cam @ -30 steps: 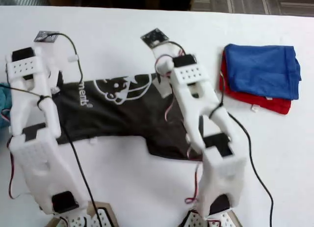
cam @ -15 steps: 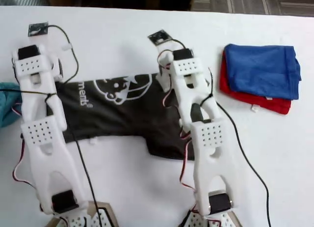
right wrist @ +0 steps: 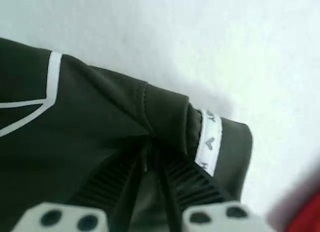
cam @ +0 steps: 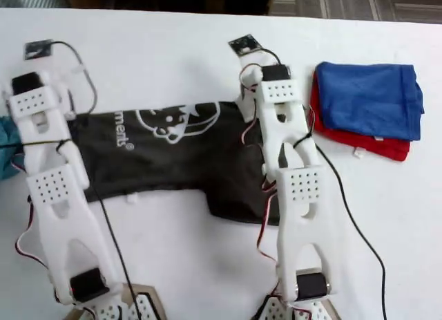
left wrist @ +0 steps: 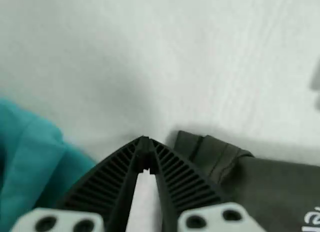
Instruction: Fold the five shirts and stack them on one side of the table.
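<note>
A black shirt [cam: 173, 154] with a white print lies spread across the middle of the table between my two arms. My right gripper [right wrist: 150, 142] is shut on a fold at the shirt's far right corner, by a white label [right wrist: 207, 142]. At the shirt's far left corner [left wrist: 210, 152], my left gripper [left wrist: 145, 142] is shut, tips on the table just beside the cloth, nothing visible between them. A folded blue shirt [cam: 369, 99] lies on a folded red one [cam: 387, 146] at the right.
A teal shirt [cam: 5, 144] lies bunched at the table's left edge, close to the left gripper [left wrist: 30, 157]. Cables run from both arms [cam: 345, 216]. Bare white table stretches along the far side and in front of the black shirt.
Both arms have stretched out flatter. The right gripper moved right and farther away, pulling the shirt's far edge with it; the left arm's head shifted left.
</note>
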